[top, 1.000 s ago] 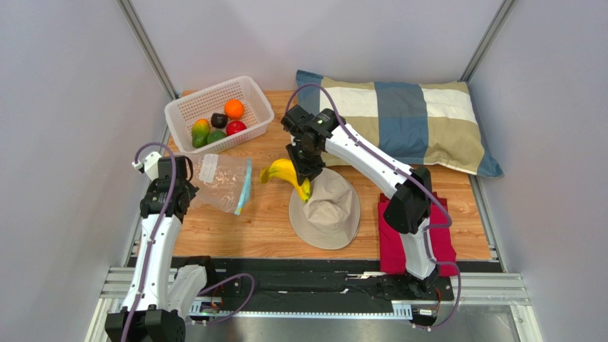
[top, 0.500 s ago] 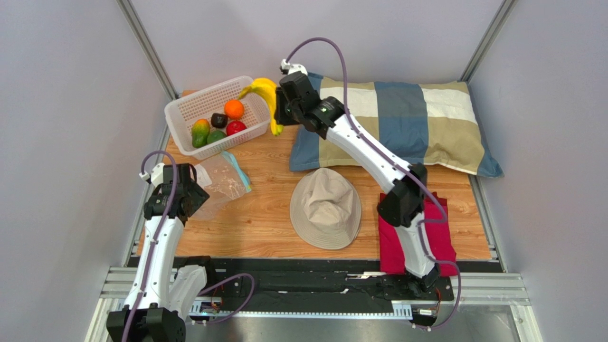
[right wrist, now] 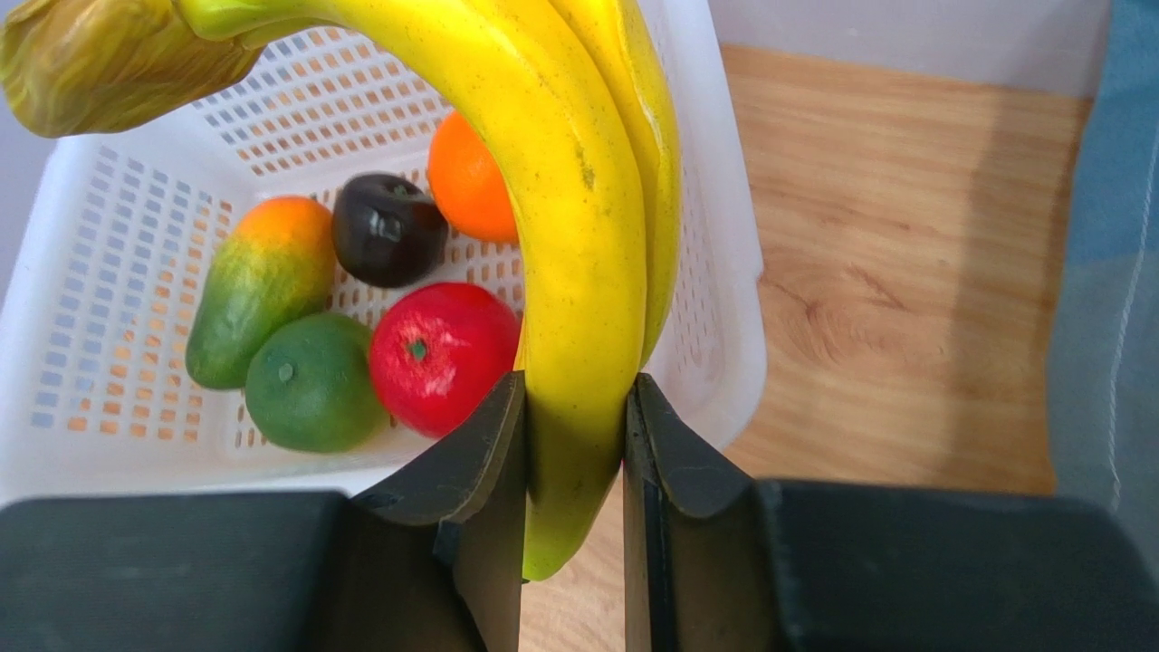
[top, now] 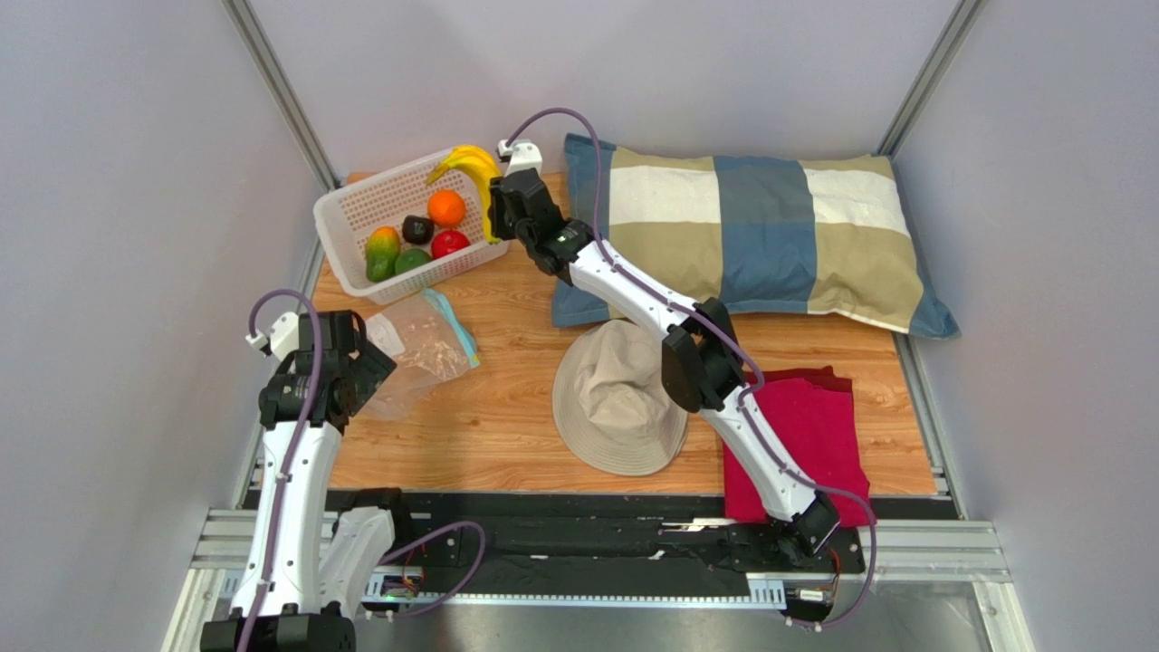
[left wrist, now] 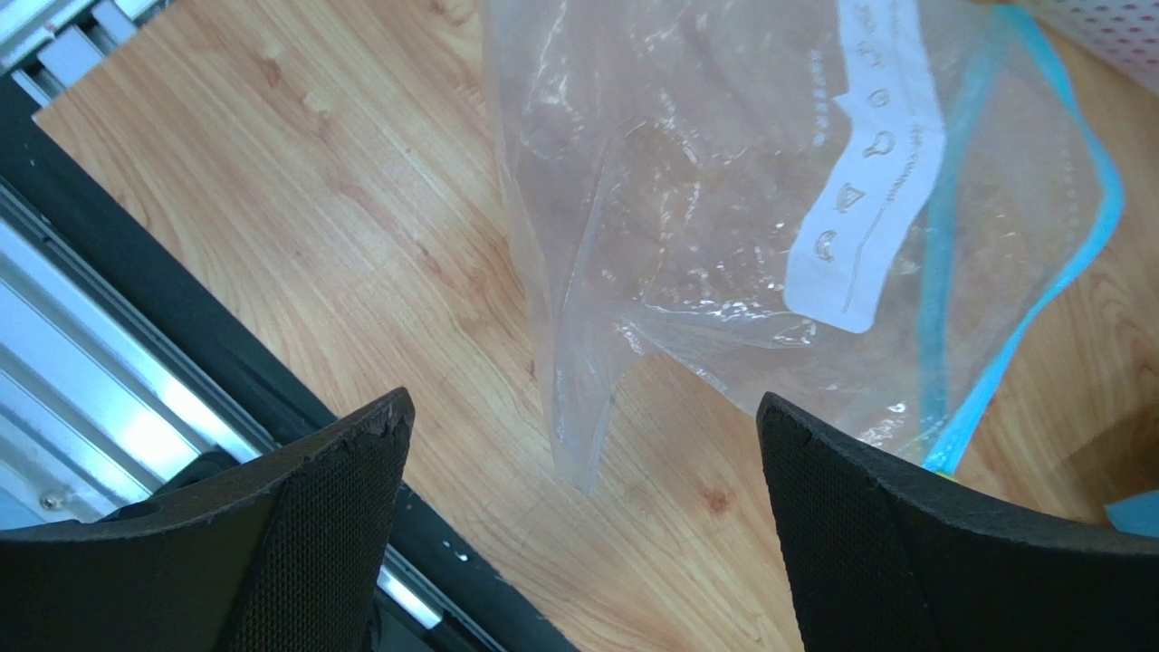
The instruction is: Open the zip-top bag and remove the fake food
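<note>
Over the white mesh plastic basket (right wrist: 728, 340): right pincer (right wrist: 572, 455) clamped on the lower end of glossy yellow plastic bananas (right wrist: 585, 245).
Bananas' feel: probably light, stiff, slick; a mid-curve hold looks safer.
Right arm (top: 640, 292): stretched far forward and left.
Small clear floppy zip-top bag (left wrist: 762, 204): slack on the wooden surface (left wrist: 340, 204), seemingly empty.
Left pincer (left wrist: 578, 408): wide open, empty, hovering above the bag's corner.

1. The left arm (top: 286, 476) rises along the frame's left edge. The left claw (left wrist: 578, 414) points down, jaws spread wide, gripping nothing.
2. The right arm (top: 640, 292) reaches from lower right to upper centre. The right claw (right wrist: 574, 408) is clamped on the bananas (right wrist: 585, 231).
</note>
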`<state>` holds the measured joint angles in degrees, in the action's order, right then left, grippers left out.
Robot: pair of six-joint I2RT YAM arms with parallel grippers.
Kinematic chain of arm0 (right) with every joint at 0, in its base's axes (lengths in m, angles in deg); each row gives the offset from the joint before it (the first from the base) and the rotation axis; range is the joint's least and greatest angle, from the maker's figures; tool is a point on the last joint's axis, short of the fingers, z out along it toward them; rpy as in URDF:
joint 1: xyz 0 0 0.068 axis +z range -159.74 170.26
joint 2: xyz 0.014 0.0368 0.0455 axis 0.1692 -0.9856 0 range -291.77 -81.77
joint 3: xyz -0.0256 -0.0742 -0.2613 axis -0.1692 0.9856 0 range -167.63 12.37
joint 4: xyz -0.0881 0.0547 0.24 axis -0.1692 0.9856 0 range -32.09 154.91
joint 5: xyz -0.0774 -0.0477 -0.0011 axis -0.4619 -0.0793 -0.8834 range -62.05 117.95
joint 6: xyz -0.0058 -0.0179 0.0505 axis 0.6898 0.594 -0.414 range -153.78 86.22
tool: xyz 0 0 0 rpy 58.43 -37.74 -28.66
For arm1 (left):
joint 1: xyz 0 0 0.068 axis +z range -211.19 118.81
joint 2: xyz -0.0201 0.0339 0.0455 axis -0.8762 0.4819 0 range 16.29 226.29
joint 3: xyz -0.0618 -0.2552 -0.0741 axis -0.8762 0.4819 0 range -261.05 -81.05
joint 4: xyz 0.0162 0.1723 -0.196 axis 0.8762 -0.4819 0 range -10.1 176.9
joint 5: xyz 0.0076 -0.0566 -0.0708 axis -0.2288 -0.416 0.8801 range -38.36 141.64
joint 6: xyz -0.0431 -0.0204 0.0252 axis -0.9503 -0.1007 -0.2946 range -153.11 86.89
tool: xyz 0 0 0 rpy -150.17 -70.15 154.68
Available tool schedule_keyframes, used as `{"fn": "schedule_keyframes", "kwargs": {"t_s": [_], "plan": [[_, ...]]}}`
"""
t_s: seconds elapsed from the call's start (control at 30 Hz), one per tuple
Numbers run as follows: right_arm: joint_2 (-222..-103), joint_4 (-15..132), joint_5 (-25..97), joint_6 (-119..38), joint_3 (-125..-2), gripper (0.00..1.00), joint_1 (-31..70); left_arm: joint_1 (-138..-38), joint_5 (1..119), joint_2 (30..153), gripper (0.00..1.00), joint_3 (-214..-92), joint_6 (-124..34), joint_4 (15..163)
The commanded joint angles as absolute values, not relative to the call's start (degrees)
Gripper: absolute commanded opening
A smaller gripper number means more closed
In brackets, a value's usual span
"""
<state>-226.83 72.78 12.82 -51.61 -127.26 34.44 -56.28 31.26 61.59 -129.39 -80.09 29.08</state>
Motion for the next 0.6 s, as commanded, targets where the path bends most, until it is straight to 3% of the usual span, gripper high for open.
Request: {"fn": "schedule_keyframes", "kwargs": {"t_s": [0.0,0.07,0.17,0.2,0.27,0.4,0.57], "plan": [[-228.72,61.96,10.9,-48.9,-132.29,0.23,34.56,-56.01,30.72,60.33,0.98,-134.74,-75.57,28.98],[-231.35,61.95,10.99,-48.81,-133.87,0.33,34.47,-56.01,30.63,59.98,0.98,-135.97,-74.69,28.45],[-233.11,61.17,11.25,-49.07,-135.64,0.59,34.56,-56.01,33.95,58.57,0.97,-136.6,-73.02,29.33],[-233.21,60.9,11.34,-49.6,-135.73,0.74,34.56,-56.01,35.11,58.05,0.96,-136.68,-73.01,29.77],[-232.69,61.33,11.69,-50.3,-136.08,0.86,34.56,-56.01,38.96,58.83,0.95,-137.47,-74.58,30.56],[-226.83,67.56,10.46,-52.67,-132.32,0.91,34.56,-57.14,46.88,62.86,0.93,-138.61,-76.09,35.55],[-214.33,76.78,10.19,-59.87,-120.37,0.98,34.56,-68.2,44.79,66.65,0.95,-145.45,-76.35,38.38]]}}
